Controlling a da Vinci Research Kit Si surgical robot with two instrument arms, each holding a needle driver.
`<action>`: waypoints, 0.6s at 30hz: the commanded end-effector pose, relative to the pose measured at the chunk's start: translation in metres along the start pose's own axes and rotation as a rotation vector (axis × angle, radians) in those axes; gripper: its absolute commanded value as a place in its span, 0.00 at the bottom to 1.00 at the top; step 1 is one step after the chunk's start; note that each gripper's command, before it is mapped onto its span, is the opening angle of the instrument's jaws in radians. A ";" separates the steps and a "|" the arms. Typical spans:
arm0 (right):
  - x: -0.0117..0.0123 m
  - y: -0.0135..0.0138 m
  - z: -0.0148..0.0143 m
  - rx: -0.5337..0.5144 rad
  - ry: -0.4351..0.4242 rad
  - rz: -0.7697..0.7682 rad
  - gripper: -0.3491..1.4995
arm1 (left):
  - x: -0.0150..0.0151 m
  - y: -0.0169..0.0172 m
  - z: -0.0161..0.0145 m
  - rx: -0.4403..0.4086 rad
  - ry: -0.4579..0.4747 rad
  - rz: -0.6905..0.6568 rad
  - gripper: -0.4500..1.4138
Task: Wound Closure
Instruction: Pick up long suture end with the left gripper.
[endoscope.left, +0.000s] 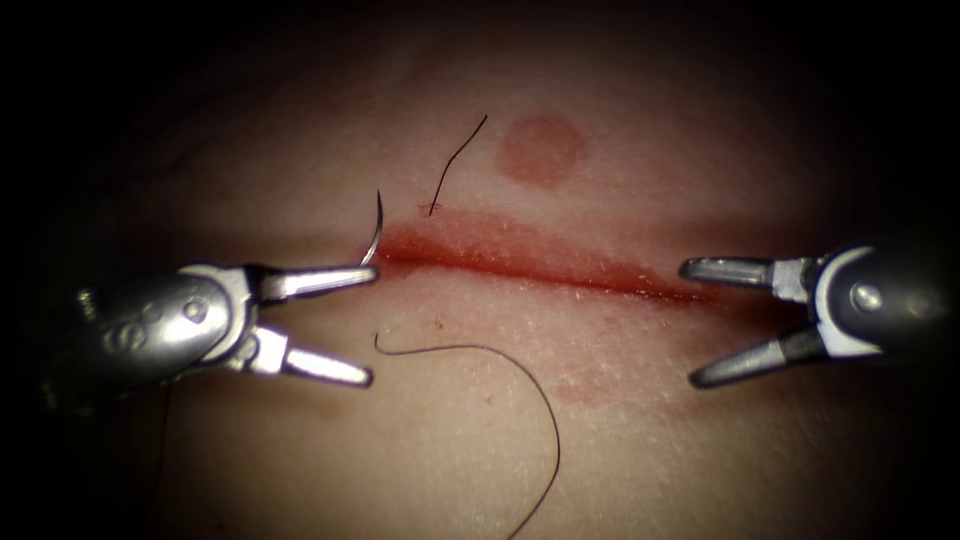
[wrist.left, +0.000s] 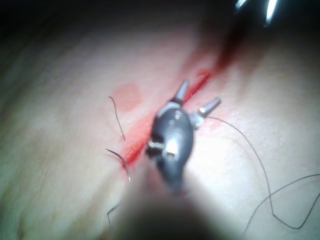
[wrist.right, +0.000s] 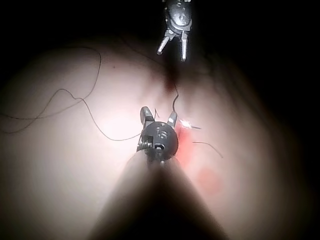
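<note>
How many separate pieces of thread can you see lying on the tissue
2 in the endoscope view: a short thread piece above the cut, and a long thread curving below it. Whether they join under the tissue can't be told.

Glossy metal hands (endoscope.left: 372, 325) (endoscope.left: 693, 322), wet-shining red fluid (endoscope.left: 520, 255) on matt, finely grained tissue (endoscope.left: 640, 440).

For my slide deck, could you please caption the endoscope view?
Both tools, left and right, open and empty at the cut's ends; needle lying on tissue at its left end, thread trailing.
</note>
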 end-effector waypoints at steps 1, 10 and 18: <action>-0.0002 -0.0004 0.0007 0.004 0.001 0.001 0.53 | -0.0005 0.0000 0.0007 0.002 -0.001 -0.002 0.45; -0.0002 -0.0005 0.0005 -0.020 0.002 -0.001 0.55 | -0.0001 0.0005 0.0009 -0.019 0.014 -0.002 0.45; -0.0006 -0.0006 -0.0001 -0.033 -0.003 -0.002 0.55 | 0.0010 0.0021 0.0026 -0.094 0.015 0.042 0.45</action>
